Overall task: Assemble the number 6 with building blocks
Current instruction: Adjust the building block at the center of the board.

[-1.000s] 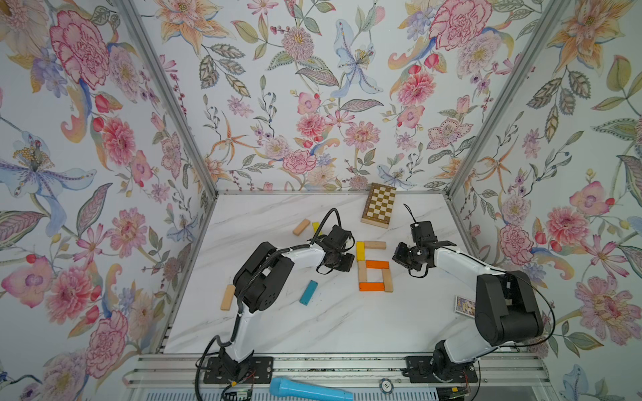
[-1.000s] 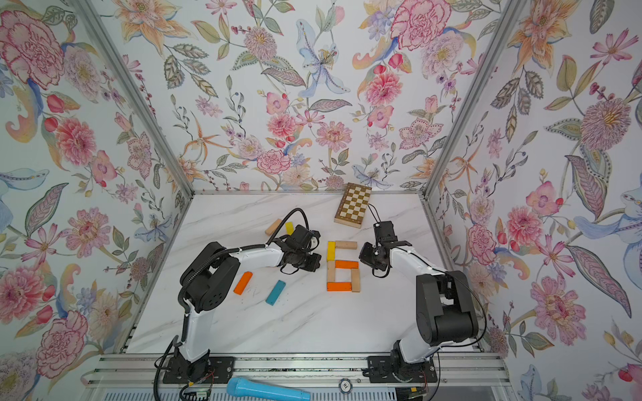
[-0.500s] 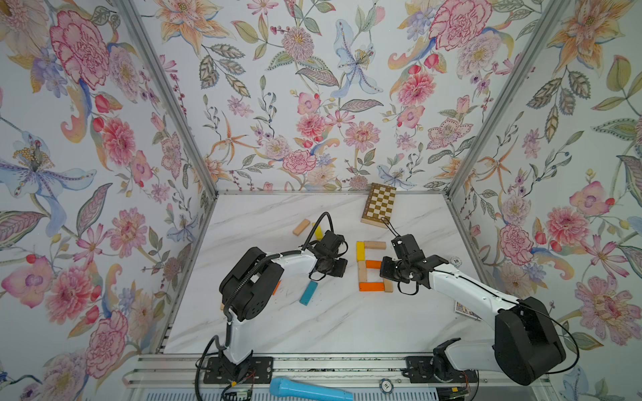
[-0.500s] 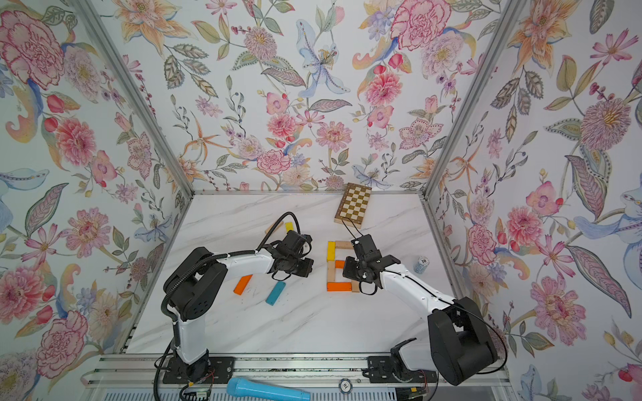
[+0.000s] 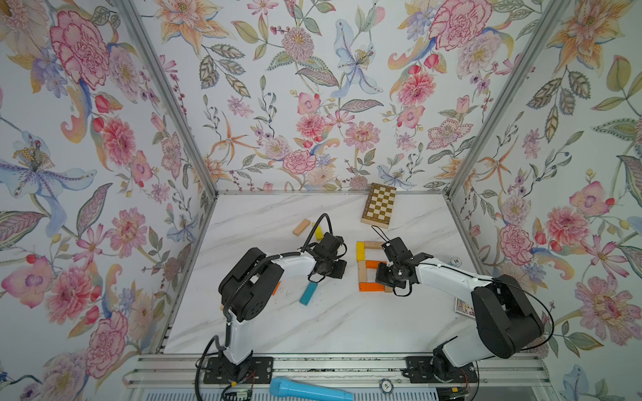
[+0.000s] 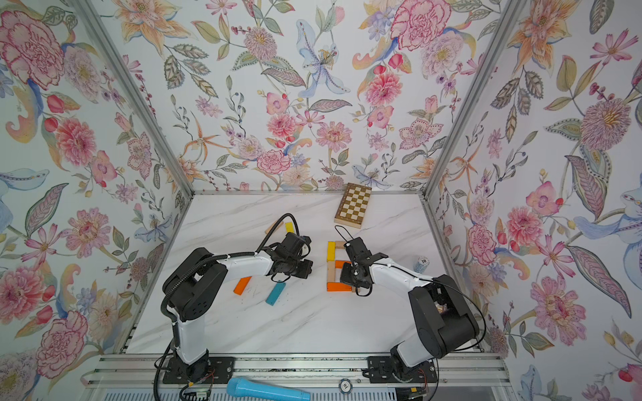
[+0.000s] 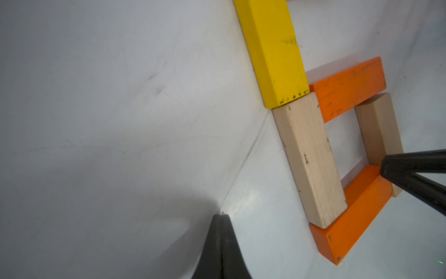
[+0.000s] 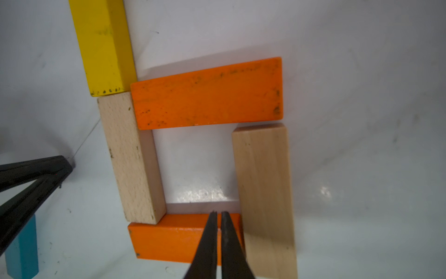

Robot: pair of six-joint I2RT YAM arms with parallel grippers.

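Observation:
The number 6 (image 5: 370, 266) lies mid-table in both top views. Its building blocks are a yellow stem (image 8: 103, 46), a beige top bar (image 5: 374, 244), an orange middle bar (image 8: 207, 94), a beige left side (image 8: 132, 159), a beige right side (image 8: 265, 193) and an orange bottom bar (image 8: 169, 239). My right gripper (image 8: 217, 213) is shut and holds nothing; its tips hover over the bottom bar, beside the right side block. My left gripper (image 7: 222, 215) is shut and empty, on the bare table just left of the loop.
Loose blocks lie on the left: beige (image 5: 301, 227), yellow (image 5: 318, 232), teal (image 5: 309, 293) and orange (image 6: 242, 285). A chequered board (image 5: 379, 206) lies flat near the back wall. A chip stack (image 6: 421, 264) and a card (image 5: 463, 307) sit at the right. A blue microphone (image 5: 309, 390) lies off the front edge.
My right gripper swung in from the right of the 6 to over its lower right corner, and its jaws closed. The left gripper shifted slightly toward the front.

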